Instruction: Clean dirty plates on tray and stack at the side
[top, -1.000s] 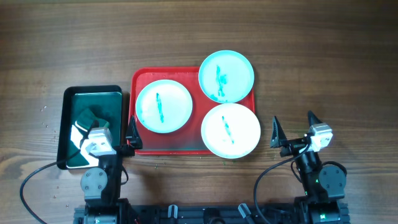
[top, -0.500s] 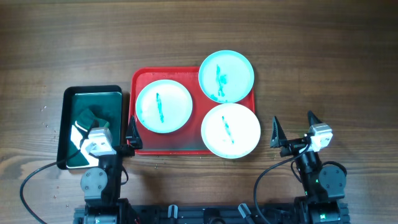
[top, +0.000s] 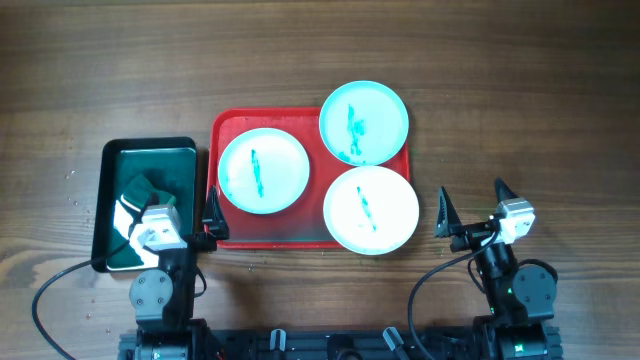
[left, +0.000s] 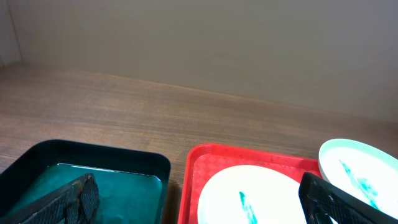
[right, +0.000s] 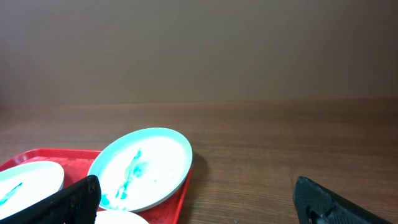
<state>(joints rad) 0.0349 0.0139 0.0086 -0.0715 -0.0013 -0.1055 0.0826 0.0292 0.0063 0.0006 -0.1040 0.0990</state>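
Note:
Three pale plates with teal smears lie on the red tray (top: 227, 124): the left plate (top: 263, 171), the far right plate (top: 363, 122) and the near right plate (top: 371, 210), which overhang the tray's rim. My left gripper (top: 177, 211) is open and empty, at the near edge between the black tray and the red tray. My right gripper (top: 473, 207) is open and empty over bare table, right of the near right plate. The left wrist view shows the left plate (left: 249, 196). The right wrist view shows the far right plate (right: 142, 168).
A black tray with a green inside (top: 150, 165) lies left of the red tray and holds a dark green sponge (top: 143, 188). Bare wooden table (top: 500, 110) lies to the right and beyond the trays.

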